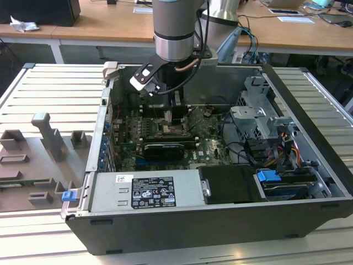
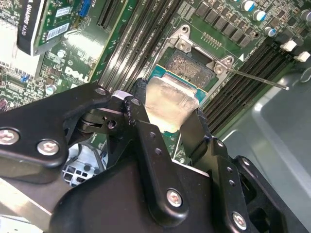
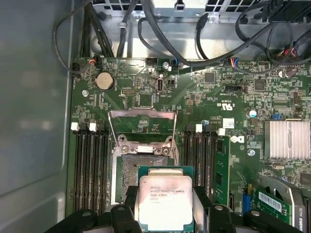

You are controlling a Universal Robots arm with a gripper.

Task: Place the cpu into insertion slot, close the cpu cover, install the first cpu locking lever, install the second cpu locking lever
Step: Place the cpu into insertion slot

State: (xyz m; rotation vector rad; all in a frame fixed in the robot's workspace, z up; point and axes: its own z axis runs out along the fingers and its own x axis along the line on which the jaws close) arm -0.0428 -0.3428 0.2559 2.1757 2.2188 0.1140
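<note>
Silver-beige metal caps the chip [image 3: 165,201], clamped by two opposite edges in the claw [image 2: 170,110] and held over one side of the open socket [image 3: 127,174]. Judged light, stiff, smooth, with a fragile underside: grip edges only. The cover plate [image 3: 142,114] stands raised.

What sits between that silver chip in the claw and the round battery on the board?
In the first wrist view, the open insertion slot and then the flipped-open cpu cover lie between the cpu and the coin battery.
</note>
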